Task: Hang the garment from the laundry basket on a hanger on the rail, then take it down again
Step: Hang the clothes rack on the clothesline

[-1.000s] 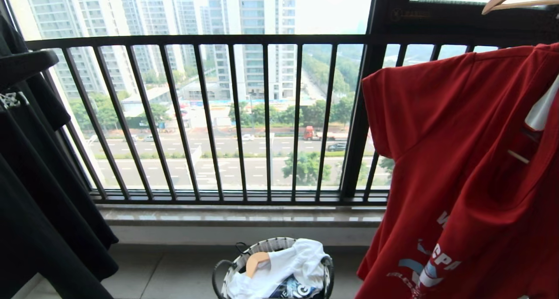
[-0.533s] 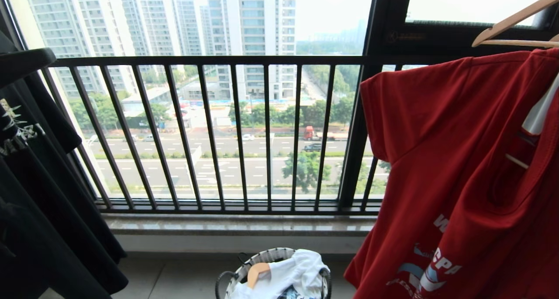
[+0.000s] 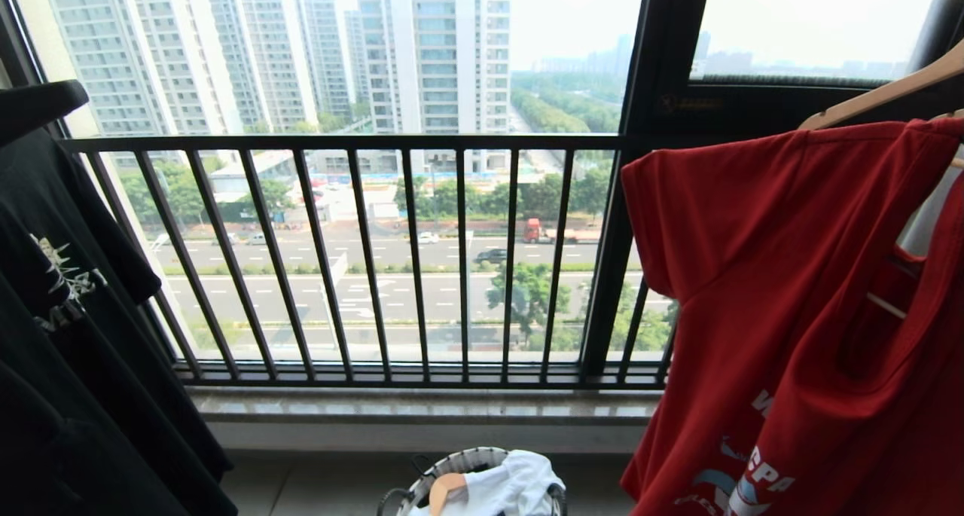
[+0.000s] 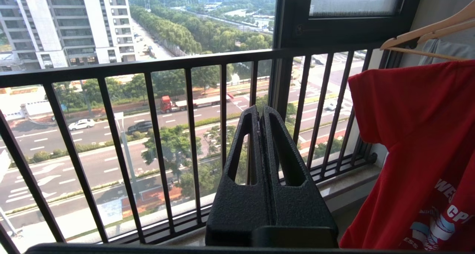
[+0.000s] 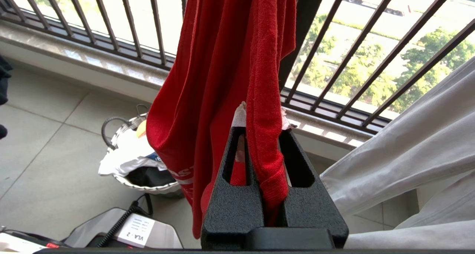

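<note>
the pale tiled floor (image 5: 44,135) carries the laundry basket (image 5: 143,185), standing near the stone ledge (image 3: 422,409) under the railing, with a grey device (image 5: 122,230) bearing a white label nearer on the tiles.

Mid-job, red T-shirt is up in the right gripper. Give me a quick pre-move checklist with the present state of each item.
1. Right gripper clamped on the red T-shirt: ok, fabric is pinched between its fingers.
2. Left gripper free: ok, shut and empty, facing the black railing.
3. Light wooden hanger seated inside the shirt: cannot tell, only a pale piece shows at the collar.
4. Rail in sight: not ok, in no view.
5. Shirt clear of the laundry basket: ok, it hangs to the side of it.
</note>
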Controlling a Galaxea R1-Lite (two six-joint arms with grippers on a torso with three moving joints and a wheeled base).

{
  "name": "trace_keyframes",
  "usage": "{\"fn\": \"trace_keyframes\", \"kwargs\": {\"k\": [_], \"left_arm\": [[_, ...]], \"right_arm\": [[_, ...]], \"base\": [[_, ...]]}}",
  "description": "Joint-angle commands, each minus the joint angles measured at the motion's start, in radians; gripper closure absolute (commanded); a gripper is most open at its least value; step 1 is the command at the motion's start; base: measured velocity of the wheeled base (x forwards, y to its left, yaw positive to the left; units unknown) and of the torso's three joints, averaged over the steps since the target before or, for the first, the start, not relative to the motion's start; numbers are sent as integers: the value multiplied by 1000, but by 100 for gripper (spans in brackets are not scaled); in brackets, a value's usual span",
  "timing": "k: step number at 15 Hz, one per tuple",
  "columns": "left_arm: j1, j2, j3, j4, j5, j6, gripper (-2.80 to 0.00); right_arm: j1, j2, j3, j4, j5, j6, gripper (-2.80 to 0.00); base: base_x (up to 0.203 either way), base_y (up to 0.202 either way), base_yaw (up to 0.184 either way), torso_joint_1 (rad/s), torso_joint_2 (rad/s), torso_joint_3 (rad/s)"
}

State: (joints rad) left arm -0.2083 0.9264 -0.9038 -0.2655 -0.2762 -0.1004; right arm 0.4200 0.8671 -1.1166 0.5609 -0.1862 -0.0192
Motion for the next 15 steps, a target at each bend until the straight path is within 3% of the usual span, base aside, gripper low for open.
{"fn": "trace_keyframes", "kwargs": {"k": [1,7,15], "left_arm": [[0,0,0,-3,-1,-1,0],[0,-9,0,-3,-3,-1,0],[0,-32,-3,-3,-5,1,0]], "right_arm": [[0,-5,6,2,-1,-2,0],[0,-13,9,4,-1,-2,0],[0,-14,7,2,-1,-7,0]], "base": [[0,0,0,256,-569,-329],[0,0,0,270,-588,-322],[0,0,0,175,-352,-189]]}}
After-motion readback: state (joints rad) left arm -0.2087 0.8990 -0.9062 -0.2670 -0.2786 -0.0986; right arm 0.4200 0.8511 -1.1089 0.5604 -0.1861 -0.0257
